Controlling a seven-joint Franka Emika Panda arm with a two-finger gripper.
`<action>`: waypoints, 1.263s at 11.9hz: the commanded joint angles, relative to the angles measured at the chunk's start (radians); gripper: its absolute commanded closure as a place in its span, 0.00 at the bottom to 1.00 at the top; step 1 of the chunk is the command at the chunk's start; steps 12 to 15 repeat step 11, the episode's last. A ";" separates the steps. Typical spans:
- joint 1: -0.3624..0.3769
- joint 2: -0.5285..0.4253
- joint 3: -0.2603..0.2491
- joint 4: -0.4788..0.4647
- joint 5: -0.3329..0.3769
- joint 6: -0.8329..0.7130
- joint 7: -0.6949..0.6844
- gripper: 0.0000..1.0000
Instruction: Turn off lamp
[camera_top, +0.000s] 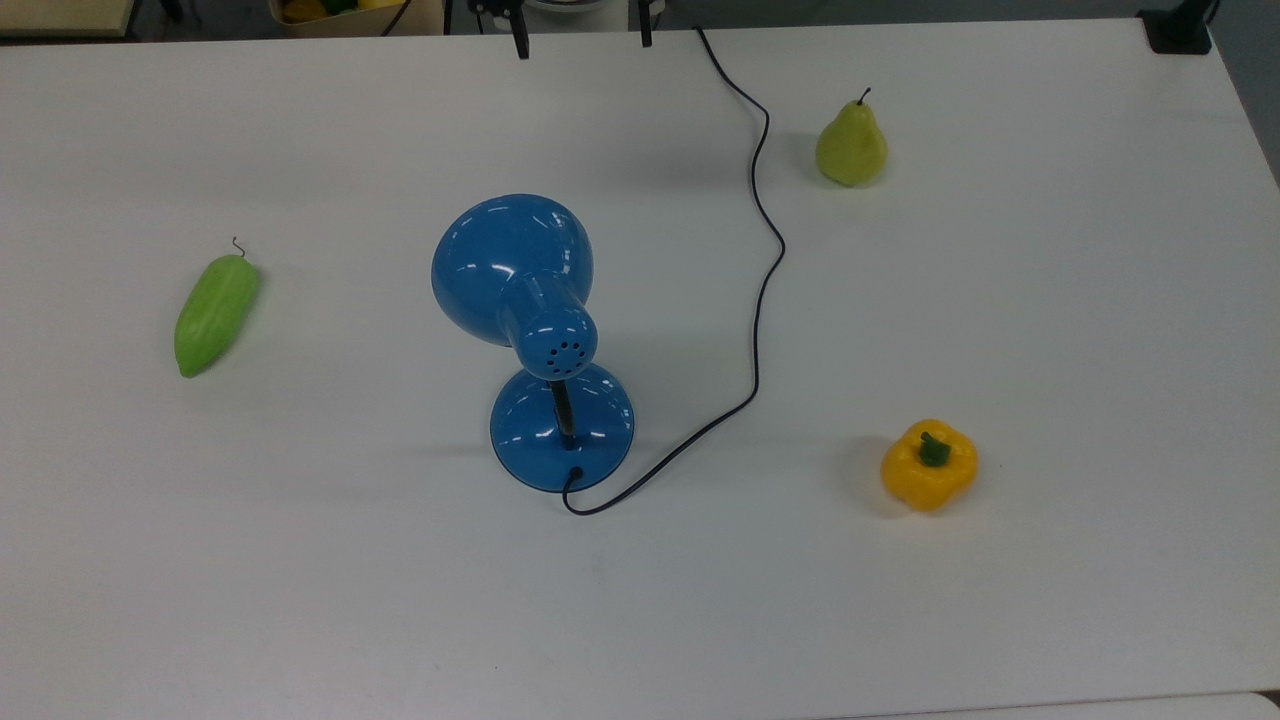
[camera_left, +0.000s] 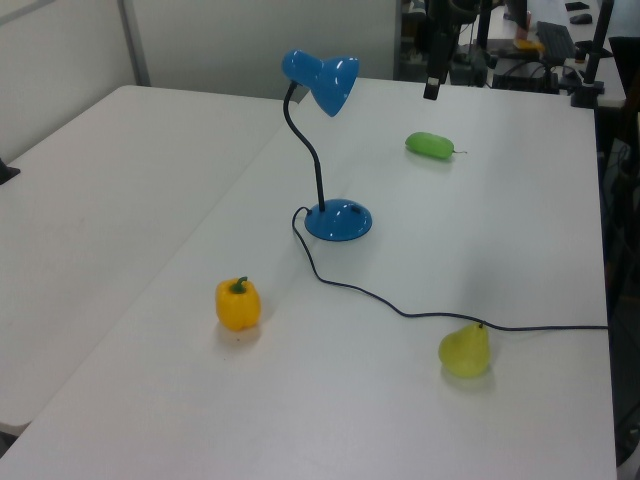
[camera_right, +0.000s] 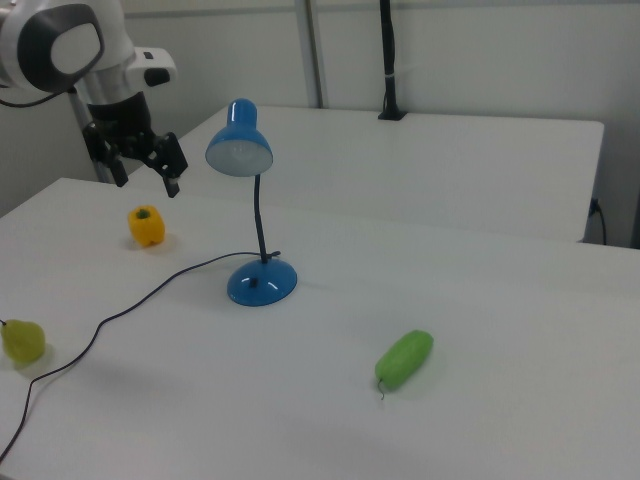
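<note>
- White desk (camera_top: 1050, 300) carries the lamp (camera_top: 530, 330) near its middle, upright on its round base, the shade tipped toward the top view's top-left.
- Its black cord (camera_top: 765, 280) snakes off toward the desk's far edge in the top view.
- Around it, well apart, lie a green cucumber-like vegetable (camera_top: 215, 312), a pear (camera_top: 850, 145) and a yellow pepper (camera_top: 928, 465).
- Nothing of the task looks done yet: the lamp is untouched, and whether it is lit is hard to judge. A small dark mark on the base in the right view may be the switch.
- The tool (camera_right: 148, 168) hangs in the air well apart from the lamp, fingers spread wide, holding and touching nothing.
</note>
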 joint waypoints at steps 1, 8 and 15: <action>0.003 -0.015 -0.056 -0.012 -0.018 0.027 -0.101 0.00; 0.007 -0.023 -0.056 -0.012 -0.067 0.001 -0.075 0.00; 0.009 -0.023 -0.056 -0.012 -0.067 0.000 -0.075 0.00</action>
